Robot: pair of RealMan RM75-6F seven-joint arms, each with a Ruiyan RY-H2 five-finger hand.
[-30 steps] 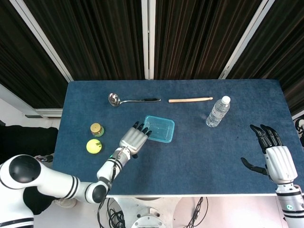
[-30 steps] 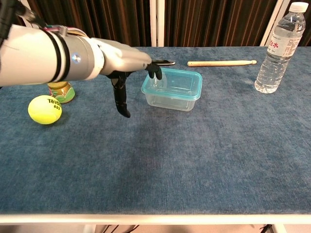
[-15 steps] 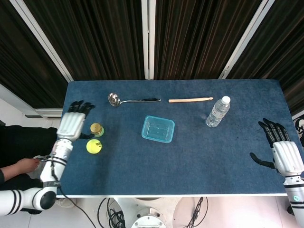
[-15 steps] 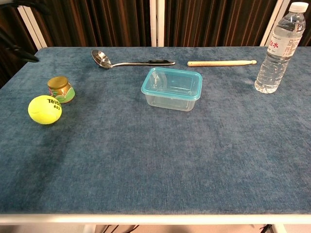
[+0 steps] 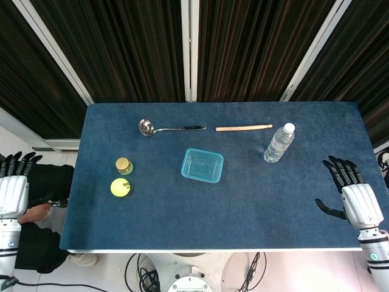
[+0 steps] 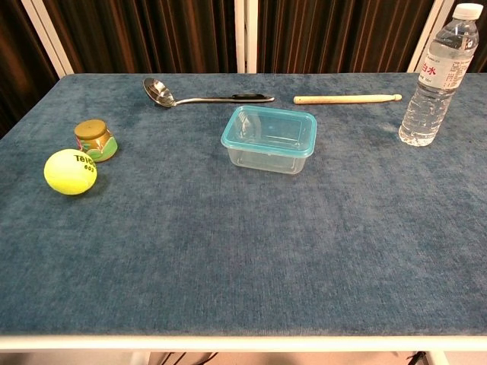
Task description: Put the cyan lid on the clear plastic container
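Observation:
The clear plastic container [image 5: 202, 165] stands near the middle of the blue table [image 5: 243, 194], with the cyan lid [image 6: 270, 130] sitting on top of it. My left hand [image 5: 12, 188] hangs off the table's left side, open with fingers spread, holding nothing. My right hand [image 5: 352, 194] hovers at the right edge of the table, open and empty, far from the container. Neither hand shows in the chest view.
A water bottle [image 5: 279, 143] stands at the right. A wooden stick [image 5: 243, 128] and a metal ladle [image 5: 164, 128] lie along the far side. A small jar [image 5: 124, 165] and a yellow tennis ball [image 5: 120, 187] sit at the left. A person's hand [image 5: 36, 212] shows beside the table's left.
My left hand has pulled back from the container, leftward off the table's left side. The right hand has shifted slightly. The lidded container has stayed put.

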